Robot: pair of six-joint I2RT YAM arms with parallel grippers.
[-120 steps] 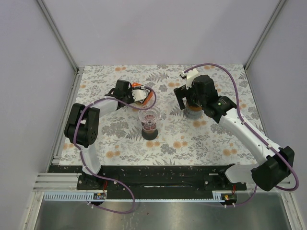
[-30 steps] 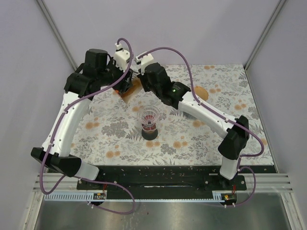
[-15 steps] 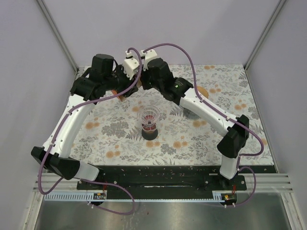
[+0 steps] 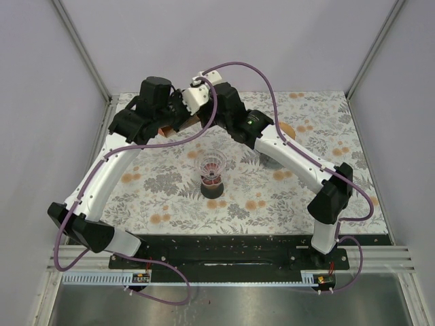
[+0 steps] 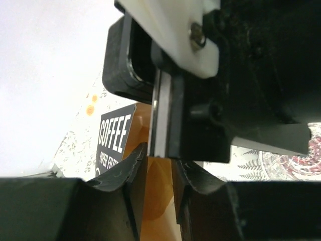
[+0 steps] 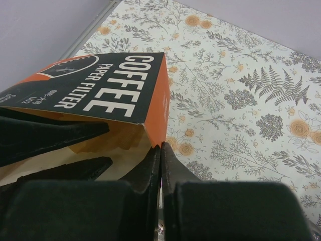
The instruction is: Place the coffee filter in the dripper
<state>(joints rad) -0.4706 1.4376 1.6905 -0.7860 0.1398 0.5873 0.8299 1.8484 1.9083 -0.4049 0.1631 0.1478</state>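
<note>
Since four seconds ago the right arm point(image 4: 292, 159) has swung from the right half of the tabletop point(image 4: 285, 197) to near the middle of the far edge. The left arm point(image 4: 102, 176), then lying low, now stands arched high, so the two wrists meet above the floral surface. Over the last half second only the left wrist has edged slightly rightward.

The filter box point(image 6: 100, 95) is held tilted between the two wrists, its open mouth toward the right wrist camera. It is orange with a black face printed in white: "COFFEE PAPER FILTER". The smaller print beside this is too fine to read. The left wrist view shows the same label cut off at "PAPER FILTE".

The clear dripper point(image 4: 212, 168), reddish inside, stands upright on a dark base near the tabletop's middle, well apart from the box.

The left gripper point(image 5: 158, 165) has its jaws parted at the box's open mouth. The right gripper point(image 6: 161, 150) has its jaws pressed together right at the box's mouth. Whether a coffee filter sits between them cannot be told.
</note>
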